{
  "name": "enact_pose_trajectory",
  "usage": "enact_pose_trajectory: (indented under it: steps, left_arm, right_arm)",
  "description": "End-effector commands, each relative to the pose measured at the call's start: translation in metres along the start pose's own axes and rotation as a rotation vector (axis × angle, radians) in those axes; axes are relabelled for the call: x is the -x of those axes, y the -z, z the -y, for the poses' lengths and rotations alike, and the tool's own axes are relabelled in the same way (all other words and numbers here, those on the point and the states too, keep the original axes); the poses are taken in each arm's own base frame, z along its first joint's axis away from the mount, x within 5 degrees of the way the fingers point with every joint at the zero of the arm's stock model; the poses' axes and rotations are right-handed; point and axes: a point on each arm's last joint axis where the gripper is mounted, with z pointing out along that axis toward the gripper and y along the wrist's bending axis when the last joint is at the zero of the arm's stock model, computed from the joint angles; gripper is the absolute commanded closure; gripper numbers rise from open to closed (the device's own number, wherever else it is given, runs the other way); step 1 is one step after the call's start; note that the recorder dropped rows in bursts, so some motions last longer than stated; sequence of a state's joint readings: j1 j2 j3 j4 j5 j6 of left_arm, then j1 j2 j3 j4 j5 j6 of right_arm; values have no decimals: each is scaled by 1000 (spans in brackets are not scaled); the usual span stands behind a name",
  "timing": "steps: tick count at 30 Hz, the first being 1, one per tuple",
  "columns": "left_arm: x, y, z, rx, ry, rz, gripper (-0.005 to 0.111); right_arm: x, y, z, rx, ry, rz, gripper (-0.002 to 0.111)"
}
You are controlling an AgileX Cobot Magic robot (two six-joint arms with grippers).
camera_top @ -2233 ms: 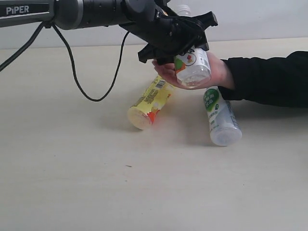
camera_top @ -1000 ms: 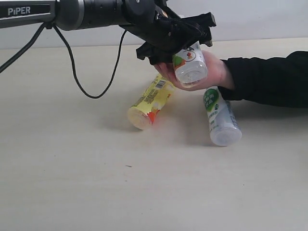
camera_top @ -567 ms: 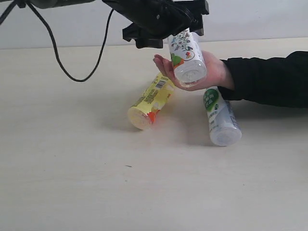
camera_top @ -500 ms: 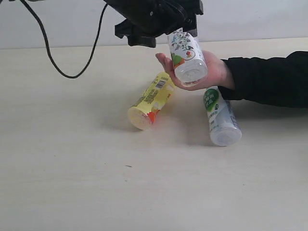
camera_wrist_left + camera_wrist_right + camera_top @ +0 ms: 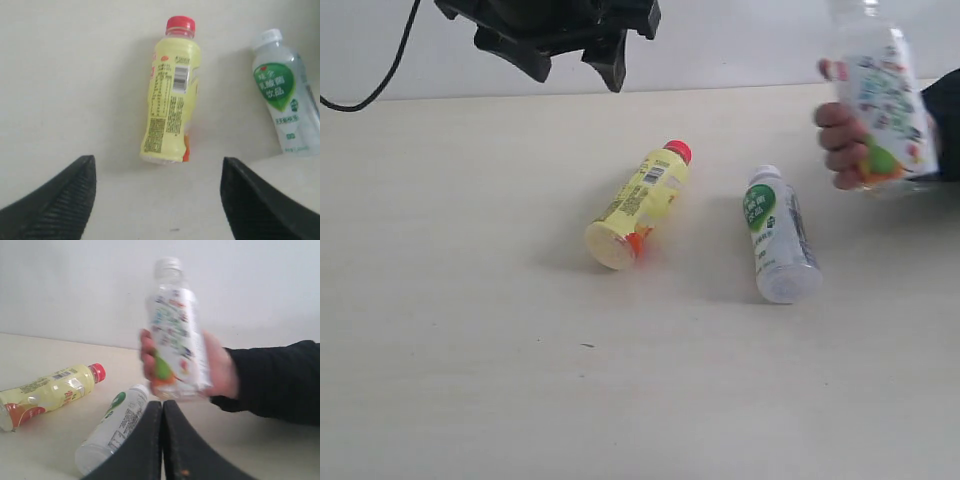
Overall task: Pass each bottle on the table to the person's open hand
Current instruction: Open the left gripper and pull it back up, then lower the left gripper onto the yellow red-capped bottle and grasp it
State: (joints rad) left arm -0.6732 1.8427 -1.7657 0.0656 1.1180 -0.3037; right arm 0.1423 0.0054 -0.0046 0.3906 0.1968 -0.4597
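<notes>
Two bottles lie on the table [image 5: 470,350]: a yellow bottle [image 5: 638,205] with a red cap, and to its right a clear bottle with a green-white label [image 5: 778,235]. At the right edge the person's hand [image 5: 840,145] holds the white floral-labelled bottle [image 5: 885,110] upright. My left gripper [image 5: 575,72] hangs open and empty high above the table, left of the yellow bottle. The left wrist view looks down on the yellow bottle [image 5: 170,95] and the green-label bottle [image 5: 285,105] beyond the left gripper [image 5: 157,172]. My right gripper [image 5: 162,402] is shut, facing the floral bottle [image 5: 175,335] in the hand [image 5: 220,365].
The person's black sleeve [image 5: 275,380] reaches in from the right. A black cable [image 5: 380,85] hangs from the left arm at the upper left. A pale wall [image 5: 770,40] stands behind the table.
The left gripper let go of the floral bottle, rose and drew back to the left. The hand closed on the bottle and pulled away to the right, lifting it.
</notes>
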Motion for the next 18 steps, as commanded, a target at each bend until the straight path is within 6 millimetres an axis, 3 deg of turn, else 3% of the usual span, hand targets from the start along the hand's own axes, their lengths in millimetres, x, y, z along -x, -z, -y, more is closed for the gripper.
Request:
enact_pose_trajectory:
  steps: [1,11,18]
  left_arm:
    - [-7,8,0,20,-44,-65,39]
    - [-24,-30,11,16,-103,-118,39]
    - [-16,-70,22,-23,-116,-22,39]
  right_arm:
    - [-1,0,0,2,0,4,108]
    - [-1,0,0,2,-1,4,108]
    - [-1,0,0,2,0,4,108]
